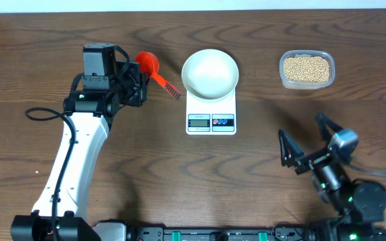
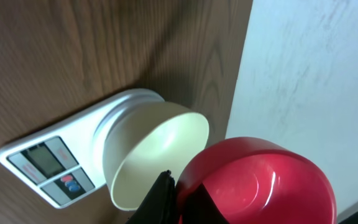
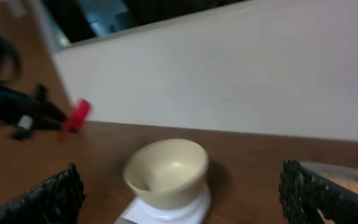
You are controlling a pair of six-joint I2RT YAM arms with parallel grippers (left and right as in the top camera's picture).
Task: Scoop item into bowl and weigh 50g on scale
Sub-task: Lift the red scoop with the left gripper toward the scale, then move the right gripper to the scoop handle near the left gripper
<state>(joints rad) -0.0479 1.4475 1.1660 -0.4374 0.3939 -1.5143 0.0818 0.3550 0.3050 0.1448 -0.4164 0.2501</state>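
The white bowl (image 1: pixel 210 72) stands empty on the white scale (image 1: pixel 211 121) in the middle of the table. The tan beans (image 1: pixel 306 68) lie in a clear container at the back right. Left of the bowl, my left gripper (image 1: pixel 137 79) is shut on a red scoop (image 1: pixel 148 63), whose handle points toward the scale. In the left wrist view the scoop's cup (image 2: pixel 260 180) is empty beside my shut left gripper (image 2: pixel 169 199), with the bowl (image 2: pixel 160 155) and scale (image 2: pixel 48 165) beyond. My right gripper (image 1: pixel 305 134) is open at the front right and faces the bowl (image 3: pixel 166 171).
The clear container (image 1: pixel 283 79) sits close to the table's back edge, right of the scale. A pale wall (image 2: pixel 309 68) runs along the back of the table. The left arm (image 1: pixel 79 147) stretches from the front left up to the scoop.
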